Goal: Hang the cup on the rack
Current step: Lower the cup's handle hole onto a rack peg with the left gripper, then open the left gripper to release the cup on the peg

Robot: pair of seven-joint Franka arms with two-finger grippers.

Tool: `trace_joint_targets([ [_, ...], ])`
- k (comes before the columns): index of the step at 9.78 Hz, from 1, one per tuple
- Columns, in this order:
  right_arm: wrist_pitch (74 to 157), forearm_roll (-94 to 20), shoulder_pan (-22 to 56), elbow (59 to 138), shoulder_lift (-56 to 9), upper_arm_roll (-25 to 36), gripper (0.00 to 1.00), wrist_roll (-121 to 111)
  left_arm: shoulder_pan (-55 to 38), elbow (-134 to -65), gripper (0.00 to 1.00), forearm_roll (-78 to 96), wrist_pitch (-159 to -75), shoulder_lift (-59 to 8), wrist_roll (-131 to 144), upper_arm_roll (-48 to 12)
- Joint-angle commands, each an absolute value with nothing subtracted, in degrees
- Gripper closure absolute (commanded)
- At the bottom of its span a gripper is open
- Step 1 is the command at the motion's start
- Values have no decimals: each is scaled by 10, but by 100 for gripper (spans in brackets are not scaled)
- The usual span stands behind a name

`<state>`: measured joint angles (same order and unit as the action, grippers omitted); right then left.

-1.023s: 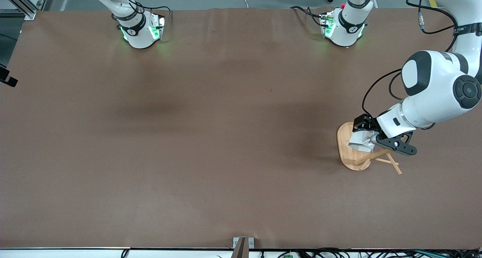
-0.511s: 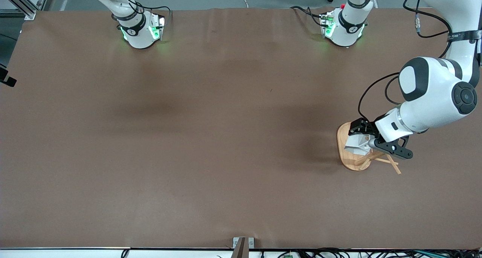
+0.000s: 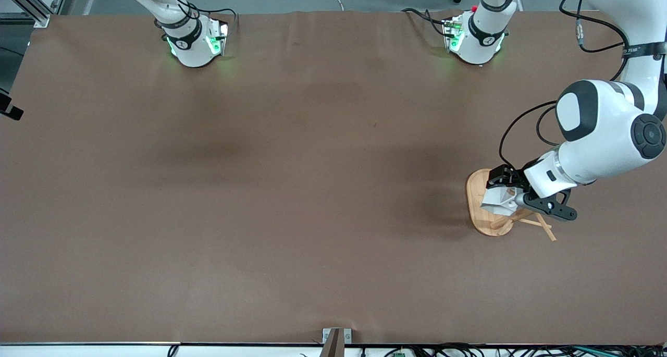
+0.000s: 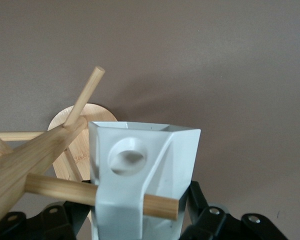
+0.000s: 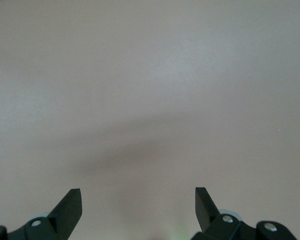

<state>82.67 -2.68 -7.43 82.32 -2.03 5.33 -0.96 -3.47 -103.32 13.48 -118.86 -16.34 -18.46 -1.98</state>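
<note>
The white faceted cup point(image 3: 496, 202) is between the fingers of my left gripper point(image 3: 502, 186), which is opening around it over the bamboo rack's oval base point(image 3: 476, 213). In the left wrist view the cup point(image 4: 177, 155) faces me with its handle and round hole point(image 4: 127, 158). One rack peg point(image 4: 55, 187) runs across under the hole, passes out of sight at the handle, and its tip point(image 4: 165, 206) shows against the cup's body. The rack's post point(image 4: 30, 160) is beside the cup. My left gripper's black fingers point(image 4: 205, 212) flank the cup. My right gripper point(image 5: 138, 205) is open and empty over bare table, waiting.
The rack stands near the left arm's end of the brown table point(image 3: 292, 190). Its other pegs point(image 3: 544, 231) stick out toward the front camera. Both arm bases point(image 3: 193, 41) stand along the table's top edge in the front view.
My left gripper with the cup has shifted slightly over the rack, first toward the right arm's end and down, then back a little. The right gripper has not visibly moved.
</note>
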Motion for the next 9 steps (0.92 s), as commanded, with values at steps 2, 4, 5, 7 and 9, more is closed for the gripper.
trace_joint_targets([
  [2,832,-38,-88,842,-6,48,0,-4,-38,-1030,0,145,-1193,-174,-181,-17],
  [4,832,-38,-88,842,-6,48,0,-4,-41,-1019,0,145,-1177,-159,-126,-23],
  [5,833,-38,-88,842,-6,48,0,-4,-43,-1017,0,145,-1166,-150,-109,-26],
  [7,832,-38,-88,842,-6,48,0,-4,-42,-1004,0,145,-1119,-123,-61,-39],
  [9,832,-38,-88,842,-7,48,0,-4,-52,-986,0,136,-1055,-87,-17,-38],
])
